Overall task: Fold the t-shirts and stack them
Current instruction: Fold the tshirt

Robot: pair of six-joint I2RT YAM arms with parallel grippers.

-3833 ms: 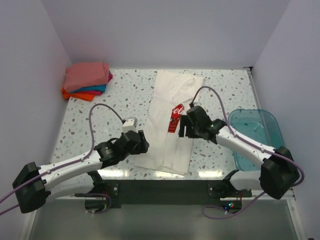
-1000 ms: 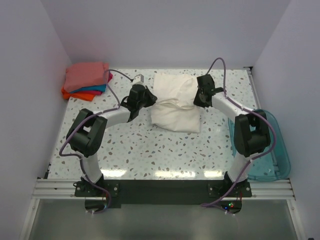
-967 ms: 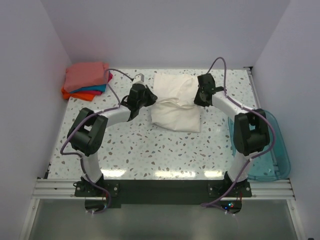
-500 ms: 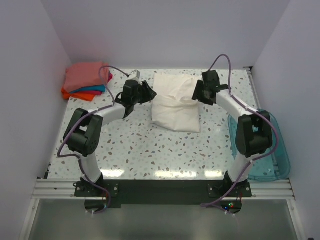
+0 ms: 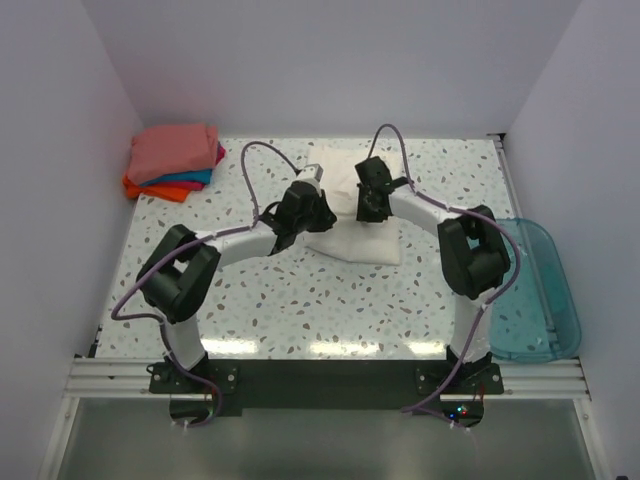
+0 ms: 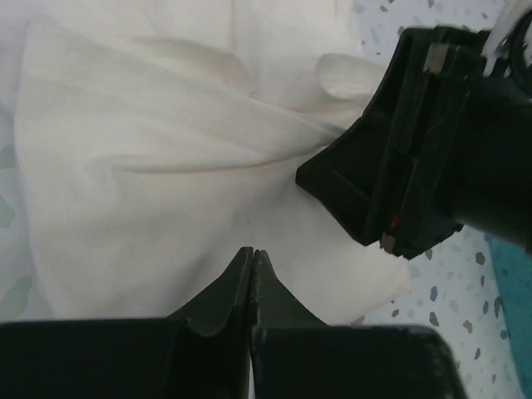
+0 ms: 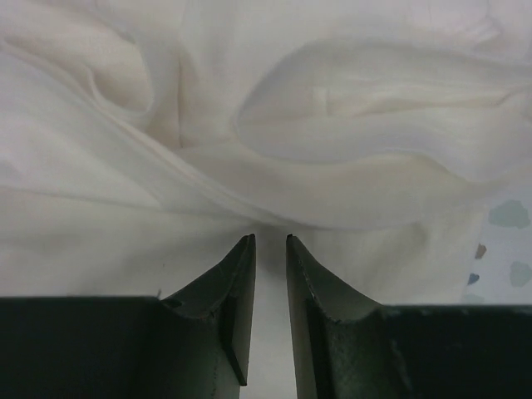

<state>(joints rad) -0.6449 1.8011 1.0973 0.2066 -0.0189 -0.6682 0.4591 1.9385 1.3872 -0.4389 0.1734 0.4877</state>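
Your left claw (image 6: 252,253) is clenched, tips meeting over the white shirt (image 5: 358,240), with no cloth showing between them. Your right claw (image 7: 270,242) shows a thin slit between its fingers. I cannot tell whether it pinches a fold or is just nearly closed. The shirt lies folded at the far middle of the worktop (image 5: 300,300), puffy and creased rather than flat, with both claws on top of it and close together.

If either claw swings inward, the two could knock. If a fold is caught in the right claw, lifting would likely drag the top layer and undo the fold. A sideways push would probably skew the bundle.

Bare worktop lies between the shirt and the stack (image 5: 172,160) in the far left corner, so that path looks free. The bin (image 5: 535,290) sits at the right edge, well apart. The back wall is near behind the shirt, so leave upward or toward the bases.
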